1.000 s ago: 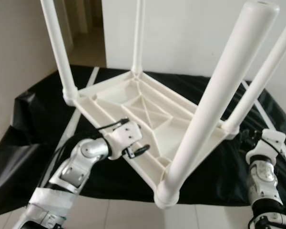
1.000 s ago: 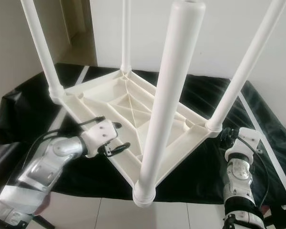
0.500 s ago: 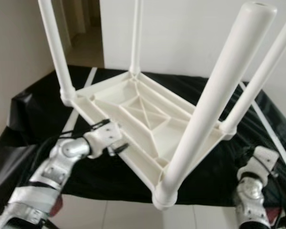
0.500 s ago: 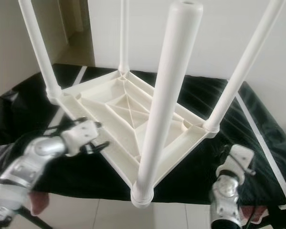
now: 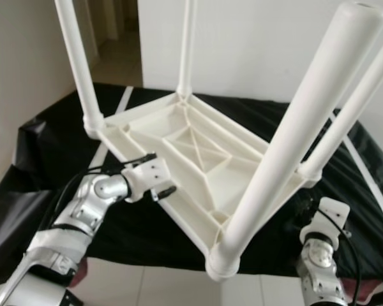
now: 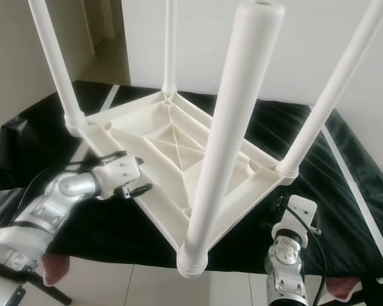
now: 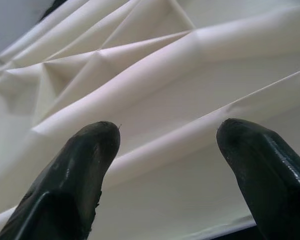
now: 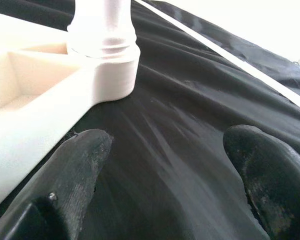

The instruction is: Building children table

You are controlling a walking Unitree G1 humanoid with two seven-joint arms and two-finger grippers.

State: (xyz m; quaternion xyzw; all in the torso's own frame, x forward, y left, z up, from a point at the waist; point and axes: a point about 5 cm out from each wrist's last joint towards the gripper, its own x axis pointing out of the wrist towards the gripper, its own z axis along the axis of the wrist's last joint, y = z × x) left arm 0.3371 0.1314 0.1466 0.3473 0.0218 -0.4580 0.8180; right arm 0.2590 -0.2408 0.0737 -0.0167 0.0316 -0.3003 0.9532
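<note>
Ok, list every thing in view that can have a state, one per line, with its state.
white children's table: upside down on the black sheet, all four legs fitted and pointing up.
black sheet: spread out under the table, wrinkled.
left gripper: open, at the table's near-left edge, holding nothing.
right gripper: open, over the black sheet beside the table's right corner, holding nothing.

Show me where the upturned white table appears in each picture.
Left eye view: table centre, legs up.
Right eye view: centre, nearest leg foremost.
Left wrist view: ribbed underside beyond left gripper.
Right wrist view: corner socket beyond right gripper.
Shared landmark: black sheet underneath.
</note>
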